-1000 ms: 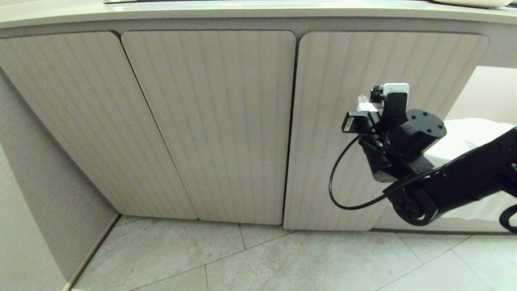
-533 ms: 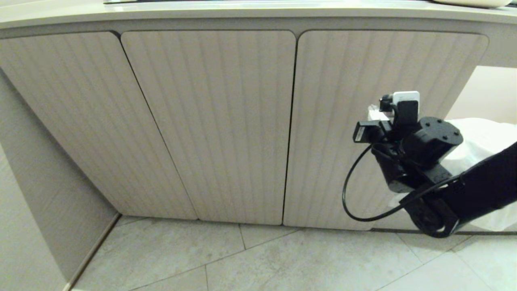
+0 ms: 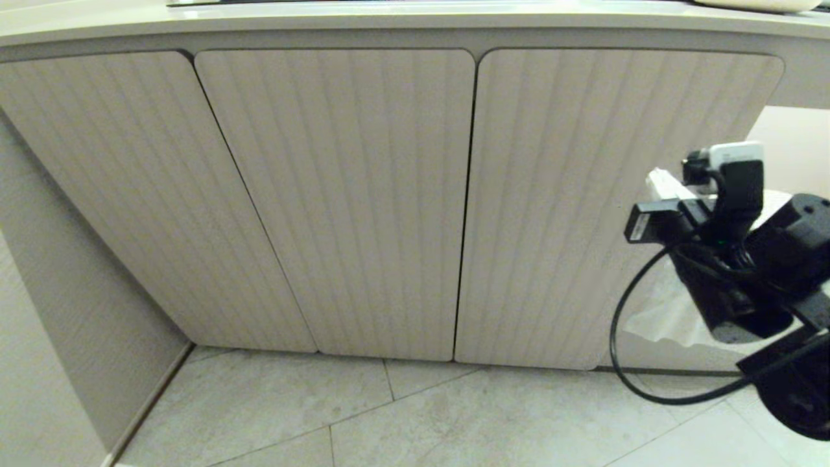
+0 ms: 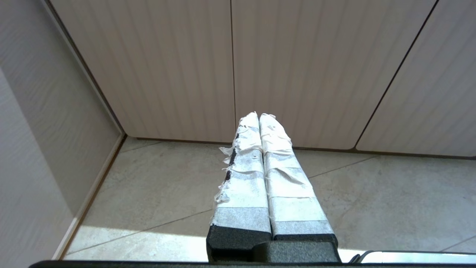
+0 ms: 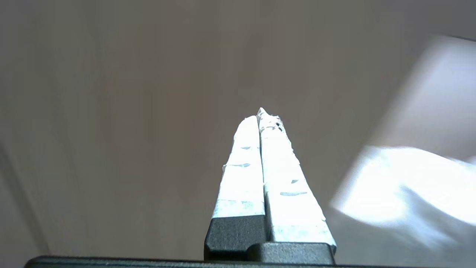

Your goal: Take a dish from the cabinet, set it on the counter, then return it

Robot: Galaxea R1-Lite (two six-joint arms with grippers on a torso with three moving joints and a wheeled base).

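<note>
Mint-green dish: none shows in any view, so it is presumably behind the closed doors of the cabinet; three ribbed beige doors can be counted, all shut flush. Above them runs the tabletop, one strip of cream rim. Over the last second the right tool has drawn away from the rightmost door toward the right edge of the head view, its taped fingers pressed together on nothing. That reads either as a task finished or as one not yet begun. One left tool hangs low over the floor tiles, pressed together too.
</note>
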